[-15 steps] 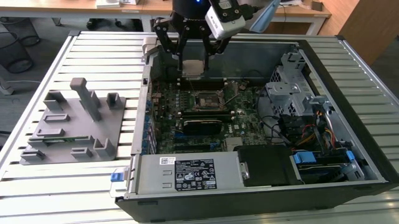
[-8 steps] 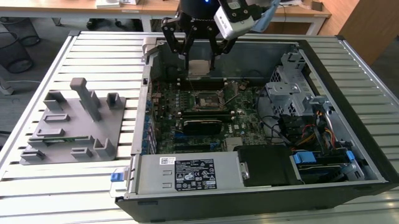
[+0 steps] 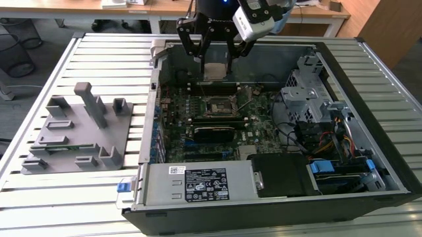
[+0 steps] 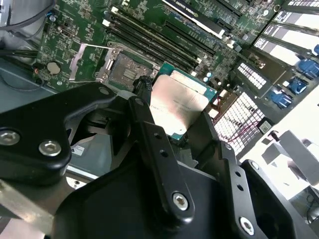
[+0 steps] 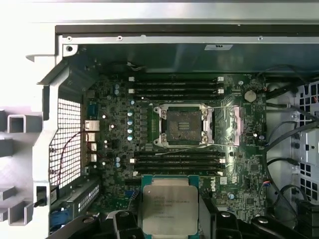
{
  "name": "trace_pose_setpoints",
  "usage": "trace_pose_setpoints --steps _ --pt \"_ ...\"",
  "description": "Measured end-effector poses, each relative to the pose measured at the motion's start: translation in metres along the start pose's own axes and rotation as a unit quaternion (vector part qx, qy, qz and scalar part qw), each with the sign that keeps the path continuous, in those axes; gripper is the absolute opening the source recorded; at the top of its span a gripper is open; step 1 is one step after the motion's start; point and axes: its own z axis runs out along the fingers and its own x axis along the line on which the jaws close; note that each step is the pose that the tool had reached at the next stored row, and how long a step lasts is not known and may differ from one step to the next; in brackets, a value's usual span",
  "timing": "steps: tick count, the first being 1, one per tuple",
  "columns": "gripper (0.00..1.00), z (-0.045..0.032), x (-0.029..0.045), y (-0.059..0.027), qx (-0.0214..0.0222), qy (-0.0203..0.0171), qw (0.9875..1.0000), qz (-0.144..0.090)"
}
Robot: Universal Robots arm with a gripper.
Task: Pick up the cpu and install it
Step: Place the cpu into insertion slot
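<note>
pincer (image 5: 170, 222) grips the cpu (image 5: 170, 209) by two opposite edges, its black fingers (image 5: 123, 225) closed against them. in the exterior view the cpu hangs clear above the far part of the motherboard (image 3: 173, 113), beyond the open socket (image 3: 220, 106). its metal lid faces up, edges square to the socket's. near-square, no clear long axis.
</note>
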Motion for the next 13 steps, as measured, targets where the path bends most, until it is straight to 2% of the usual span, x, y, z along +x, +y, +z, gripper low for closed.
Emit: trace_pose_setpoints --steps 7,13 --pt "0.54 0.0003 -0.0029 0.0031 -0.0001 -0.0006 0.9997 0.024" --pt "0.54 0.0007 -0.004 0.0047 -0.0003 -0.0013 0.9987 0.05"
